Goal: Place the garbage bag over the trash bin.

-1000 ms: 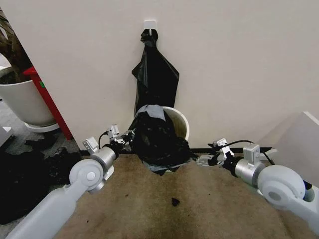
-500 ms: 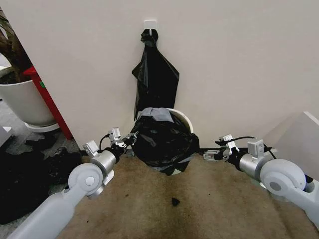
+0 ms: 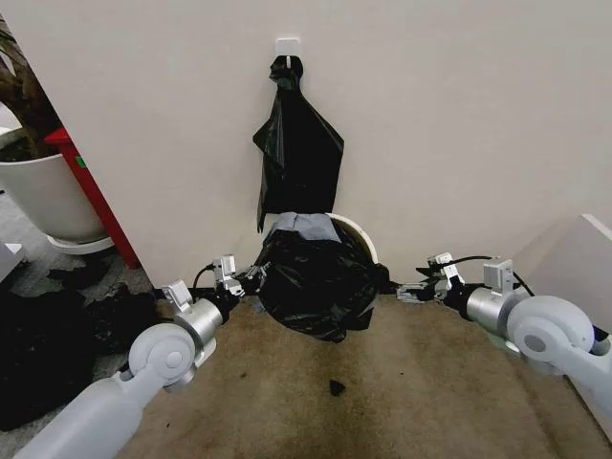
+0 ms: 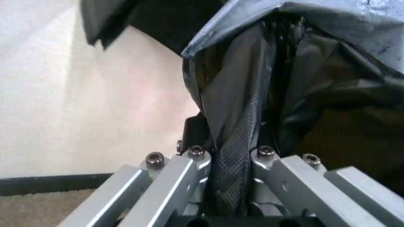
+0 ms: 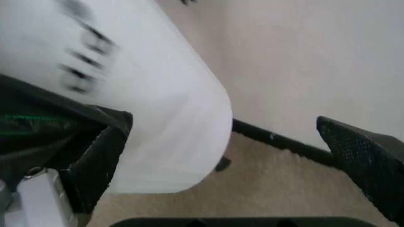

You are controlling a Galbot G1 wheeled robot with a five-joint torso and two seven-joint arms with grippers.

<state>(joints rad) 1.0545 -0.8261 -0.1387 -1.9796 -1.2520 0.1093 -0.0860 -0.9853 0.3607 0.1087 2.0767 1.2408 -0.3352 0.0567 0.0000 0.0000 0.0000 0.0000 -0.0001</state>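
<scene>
The wrinkled glossy black garbage bag point(image 3: 317, 285) drapes over the tilted white trash bin point(image 3: 361, 234).

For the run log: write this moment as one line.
left pincer: shut on garbage bag | right pincer: open, beside trash bin | bag draped over bin

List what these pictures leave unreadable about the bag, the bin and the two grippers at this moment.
- Trash bin: head view, the garbage bag covers its front and base, so how far the bag reaches round the rim is unclear.
- Left gripper: left wrist view, shut on bag plastic; the fingertips are buried in the folds.
- Right gripper: right wrist view, the bin wall is blurred; whether the open fingers touch the bag is unclear.
</scene>
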